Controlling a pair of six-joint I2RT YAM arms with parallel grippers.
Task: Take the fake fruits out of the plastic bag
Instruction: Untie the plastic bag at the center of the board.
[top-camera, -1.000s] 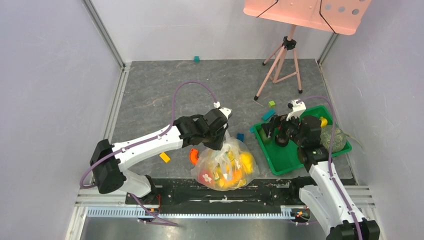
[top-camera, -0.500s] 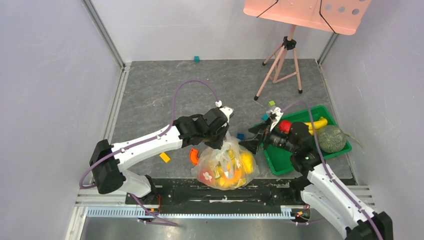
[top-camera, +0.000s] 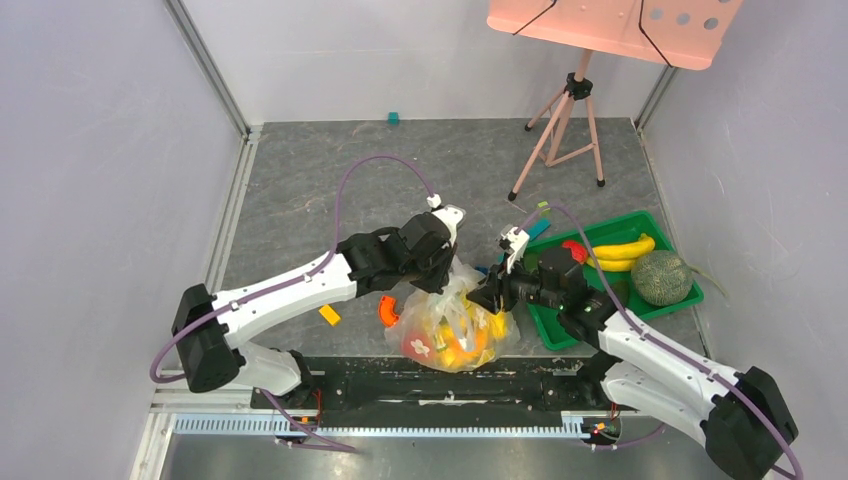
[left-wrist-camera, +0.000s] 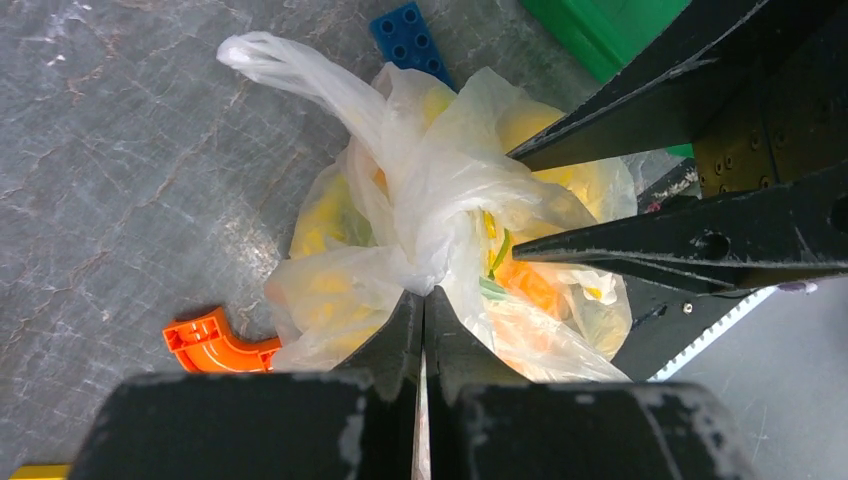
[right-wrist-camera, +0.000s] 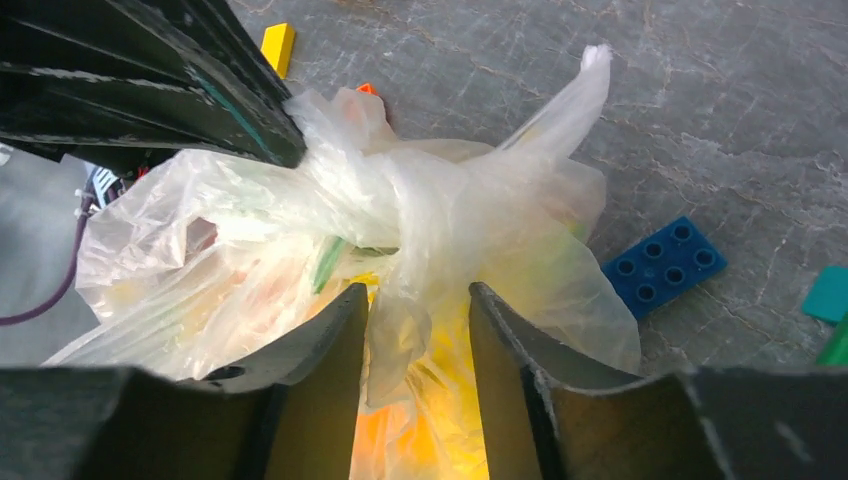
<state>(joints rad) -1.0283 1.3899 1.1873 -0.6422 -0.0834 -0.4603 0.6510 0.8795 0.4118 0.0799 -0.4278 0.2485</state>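
Resting on the grey worktop (top-camera: 300, 200) near its front edge, the plastic bag (top-camera: 455, 325) is positioned between the two arms, and the fake fruits (top-camera: 462, 345), yellow and orange, are visible through its film. The gathered neck of the bag is pinched by the left hand (left-wrist-camera: 422, 297), whose fingers are pressed together on the film. The right hand (right-wrist-camera: 417, 292) is presented from the opposite side with its fingers apart, and a fold of the bag lies between them. An orange curved piece (left-wrist-camera: 215, 343) is located just beside the bag, and a blue block (right-wrist-camera: 663, 262) near it. A banana (top-camera: 620, 250) is contained in the green tray (top-camera: 560, 325) to the right.
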